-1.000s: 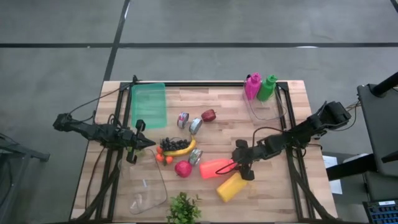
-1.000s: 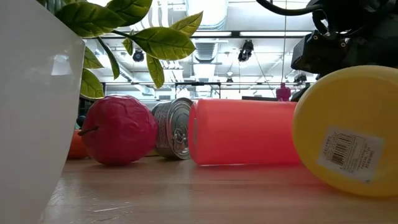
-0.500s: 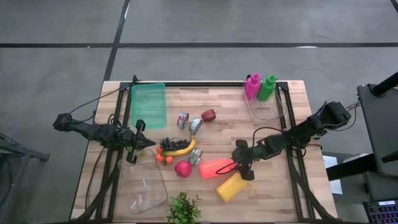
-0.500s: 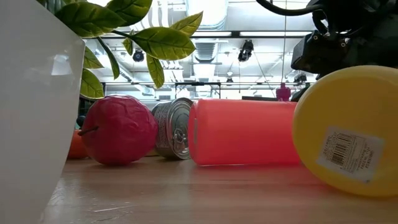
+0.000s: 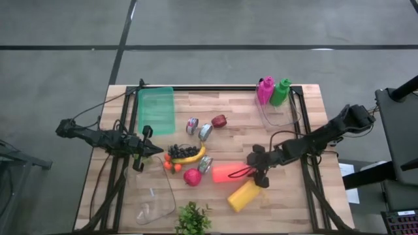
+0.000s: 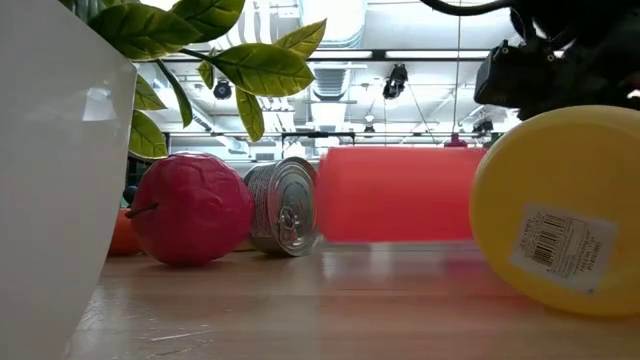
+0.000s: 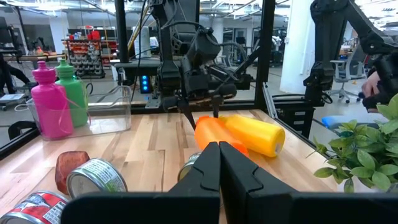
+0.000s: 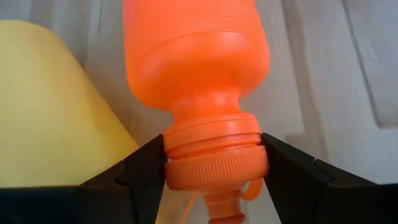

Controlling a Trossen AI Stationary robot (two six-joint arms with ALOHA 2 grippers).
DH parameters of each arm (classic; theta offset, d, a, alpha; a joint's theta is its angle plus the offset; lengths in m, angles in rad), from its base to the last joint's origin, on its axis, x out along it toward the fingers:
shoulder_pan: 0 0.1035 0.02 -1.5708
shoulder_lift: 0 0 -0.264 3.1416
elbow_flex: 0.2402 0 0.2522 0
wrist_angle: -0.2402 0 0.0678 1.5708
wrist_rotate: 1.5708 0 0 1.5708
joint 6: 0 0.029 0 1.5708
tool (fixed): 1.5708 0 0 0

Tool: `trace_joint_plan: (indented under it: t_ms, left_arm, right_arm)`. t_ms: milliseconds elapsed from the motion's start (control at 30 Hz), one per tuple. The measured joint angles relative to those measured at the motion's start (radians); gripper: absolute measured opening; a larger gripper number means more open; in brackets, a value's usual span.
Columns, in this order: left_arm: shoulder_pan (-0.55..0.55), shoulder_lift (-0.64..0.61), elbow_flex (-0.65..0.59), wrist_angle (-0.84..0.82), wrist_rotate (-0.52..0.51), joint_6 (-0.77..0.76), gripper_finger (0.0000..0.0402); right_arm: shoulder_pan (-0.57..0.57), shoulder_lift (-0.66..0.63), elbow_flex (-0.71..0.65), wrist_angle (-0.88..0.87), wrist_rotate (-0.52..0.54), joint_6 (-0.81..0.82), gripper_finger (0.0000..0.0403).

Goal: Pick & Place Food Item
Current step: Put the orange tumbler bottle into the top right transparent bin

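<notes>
No legible text, brand, number or sign. The yellow bottle (image 6: 560, 210) carries a white sticker (image 6: 558, 240) with a barcode, its digits too small to read; the can (image 7: 96, 177) beside it bears an unreadable printed label.

From the low view I get only part of the yellow bottle (image 6: 560, 210), cut by the right edge, and the white pot (image 6: 50, 180) blocks the table's left. The orange bottle (image 6: 395, 195) shows smeared there. In the right wrist view its spout (image 8: 221, 211) runs off frame.
</notes>
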Motion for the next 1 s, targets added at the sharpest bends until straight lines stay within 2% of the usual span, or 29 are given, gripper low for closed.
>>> trace_joint_plan:
  t_ms: [167, 367, 633, 767, 867, 1000]
  left_arm:
    - [0.0, 0.0, 0.0, 0.0, 0.0, 0.0, 0.0]
    - [0.0, 0.0, 0.0, 0.0, 0.0, 0.0, 0.0]
    - [0.0, 0.0, 0.0, 0.0, 0.0, 0.0, 0.0]
    - [0.0, 0.0, 0.0, 0.0, 0.0, 0.0, 0.0]
    - [0.0, 0.0, 0.0, 0.0, 0.0, 0.0, 0.0]
    - [0.0, 0.0, 0.0, 0.0, 0.0, 0.0, 0.0]
  right_arm:
    - [0.0, -0.089, 0.075, -0.215, 0.0, 0.071, 0.0227]
    - [0.0, -0.127, 0.303, -0.636, 0.0, 0.083, 0.0227]
    - [-0.004, -0.039, 0.66, -1.182, -0.011, 0.227, 0.0227]
    - [-0.016, 0.037, 0.805, -1.421, -0.081, 0.301, 0.0227]
    - [-0.031, 0.074, 0.855, -1.425, -0.18, 0.368, 0.0227]
    - [-0.05, 0.065, 0.851, -1.437, -0.314, 0.472, 0.0227]
